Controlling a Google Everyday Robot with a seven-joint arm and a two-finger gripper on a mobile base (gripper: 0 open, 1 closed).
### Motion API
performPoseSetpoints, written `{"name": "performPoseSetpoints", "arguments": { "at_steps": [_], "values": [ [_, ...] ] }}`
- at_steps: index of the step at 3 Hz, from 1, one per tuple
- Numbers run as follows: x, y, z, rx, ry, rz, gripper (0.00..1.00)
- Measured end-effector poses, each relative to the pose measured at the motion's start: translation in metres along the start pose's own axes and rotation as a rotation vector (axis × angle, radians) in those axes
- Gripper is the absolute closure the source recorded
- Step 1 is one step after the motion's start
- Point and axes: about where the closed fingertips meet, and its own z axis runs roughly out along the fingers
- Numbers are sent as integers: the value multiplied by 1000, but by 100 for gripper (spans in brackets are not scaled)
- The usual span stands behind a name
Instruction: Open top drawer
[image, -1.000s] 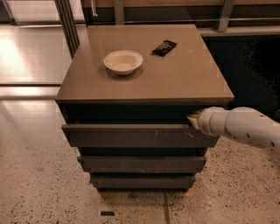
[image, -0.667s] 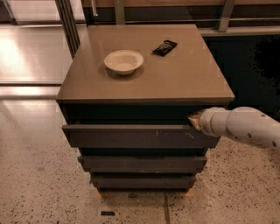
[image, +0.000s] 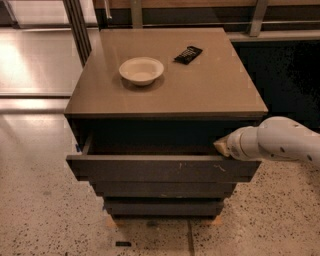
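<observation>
**Top drawer part-open, gripper at its right end**

The wide dark grey-brown top drawer (image: 165, 169) juts out past the cabinet at centre frame, with open floor ahead of it. The white arm's gripper (image: 222, 146) touches the drawer's top edge at the right end. Its grip cannot be told. A round cream bowl (image: 141, 70) sits on the brown tabletop (image: 200, 90).

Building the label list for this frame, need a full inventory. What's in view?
cabinet: one, tan top and dark body, centre of view
top drawer: one, dark grey-brown, just under the cabinet top, pulled partly out
middle drawer: one, dark, below the top drawer
bottom drawer: one, dark, lowest and narrowest
bowl: one, white, on the cabinet top, left of centre
flat item: one, black, on the cabinet top, behind and right of the bowl
scrap: one, dark, on the floor in front of the cabinet
floor: speckled, pale
arm: one, white, reaching in from the right
gripper: one, pale, at the right end of the top drawer's upper edge
</observation>
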Motion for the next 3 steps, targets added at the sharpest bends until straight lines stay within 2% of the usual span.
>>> {"name": "performPoseSetpoints", "arguments": {
  "at_steps": [1,2,3],
  "values": [
    [12,7,-1,-65,54,-17,100],
    [23,-7,-2,-145,134,-97,100],
    [40,1,-15,-255,222,-152,100]
  ]
}}
